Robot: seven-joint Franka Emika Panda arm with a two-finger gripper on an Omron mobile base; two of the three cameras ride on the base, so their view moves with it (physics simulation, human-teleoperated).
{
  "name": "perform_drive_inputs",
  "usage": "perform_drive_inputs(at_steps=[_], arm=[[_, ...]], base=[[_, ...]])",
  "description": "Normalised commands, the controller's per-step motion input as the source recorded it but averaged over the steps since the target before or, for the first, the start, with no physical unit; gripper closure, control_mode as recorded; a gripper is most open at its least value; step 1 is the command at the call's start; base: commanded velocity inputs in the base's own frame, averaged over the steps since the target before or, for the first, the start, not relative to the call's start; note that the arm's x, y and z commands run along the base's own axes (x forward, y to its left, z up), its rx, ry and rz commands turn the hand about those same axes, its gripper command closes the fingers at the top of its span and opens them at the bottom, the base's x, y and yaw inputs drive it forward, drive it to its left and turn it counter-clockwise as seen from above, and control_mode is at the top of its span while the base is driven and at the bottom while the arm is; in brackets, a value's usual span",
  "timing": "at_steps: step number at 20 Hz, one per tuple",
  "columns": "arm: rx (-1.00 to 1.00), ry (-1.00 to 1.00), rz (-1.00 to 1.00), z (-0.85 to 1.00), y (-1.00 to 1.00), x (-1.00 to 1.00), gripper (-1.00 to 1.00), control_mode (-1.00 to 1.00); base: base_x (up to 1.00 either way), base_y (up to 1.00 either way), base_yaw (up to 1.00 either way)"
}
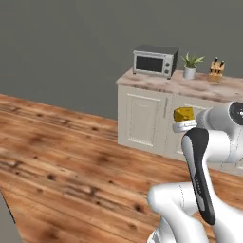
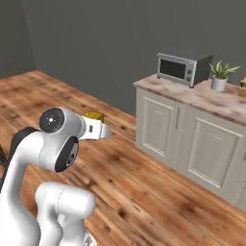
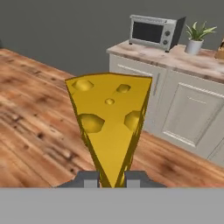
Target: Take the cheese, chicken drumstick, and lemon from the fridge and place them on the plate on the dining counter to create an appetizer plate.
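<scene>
My two dark fingertips [image 3: 89, 178] are closed tight on the narrow point of the cheese [image 3: 109, 120], one pad on each side of it, so my gripper [image 3: 112, 179] is nearly shut with only the thin tip of the wedge between the pads. From the hand view the wedge fans upward and outward from my fingers, its broad rind edge farthest from me and its holed yellow face turned toward the camera.

In the left base view the cheese [image 1: 183, 114] sits just above my white hand, held in the air well above the wooden floor [image 1: 71, 156]. In the right base view it shows as a small yellow chunk [image 2: 94, 116] just behind my gripper [image 2: 103, 130].

Beyond the cheese stands a white cabinet [image 3: 188, 113] with a marbled stone top [image 3: 192, 61]. On that top rest a grey microwave [image 3: 153, 31], a small potted plant [image 3: 195, 38] just beside it, and, in the left base view, a knife block [image 1: 216, 70] near the plant. A dark grey wall [image 1: 61, 47] lies behind.
</scene>
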Motion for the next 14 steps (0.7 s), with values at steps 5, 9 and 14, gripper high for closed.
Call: perform_drive_inputs(at_steps=[5, 9, 14], arm=[[0.00, 0.00, 0.00, 0.00, 0.00, 0.00, 1.00, 1.00], [0.00, 0.00, 0.00, 0.00, 0.00, 0.00, 1.00, 1.00], [0.00, 0.00, 0.00, 0.00, 0.00, 0.00, 1.00, 1.00]], base=[[1.00, -0.64, 0.44], [1.00, -0.63, 0.44], [1.00, -0.57, 0.42]])
